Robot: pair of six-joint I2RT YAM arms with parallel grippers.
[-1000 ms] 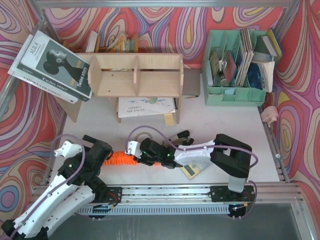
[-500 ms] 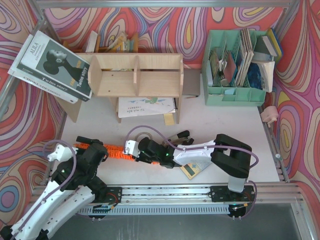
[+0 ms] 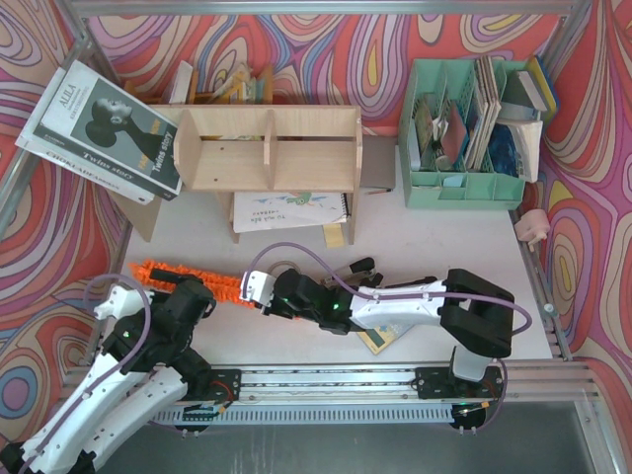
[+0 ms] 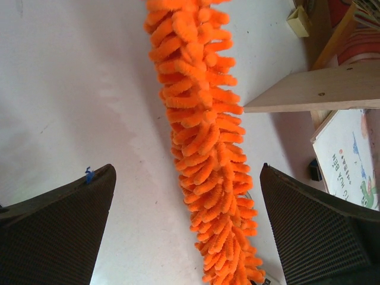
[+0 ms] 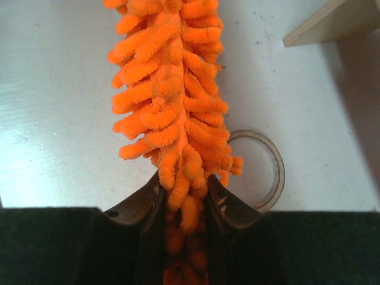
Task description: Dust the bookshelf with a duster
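The right tool [image 5: 184,199] pinches the long orange fluffy microfibre duster [image 3: 163,271] by the white worktop's [image 3: 444,237] near-left corner; the left tool [image 4: 187,170] gapes above it. Lift level, then gently sweep the light plywood bookshelf [image 3: 267,148].

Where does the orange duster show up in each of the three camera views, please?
Top external: duster lies slantwise at lower left.
Left wrist: duster runs top to bottom through the centre.
Right wrist: duster fills the centre, its lower end pinched in the right hand.
Shared landmark: the bookshelf, whose pale wood shows at right in both wrist views.
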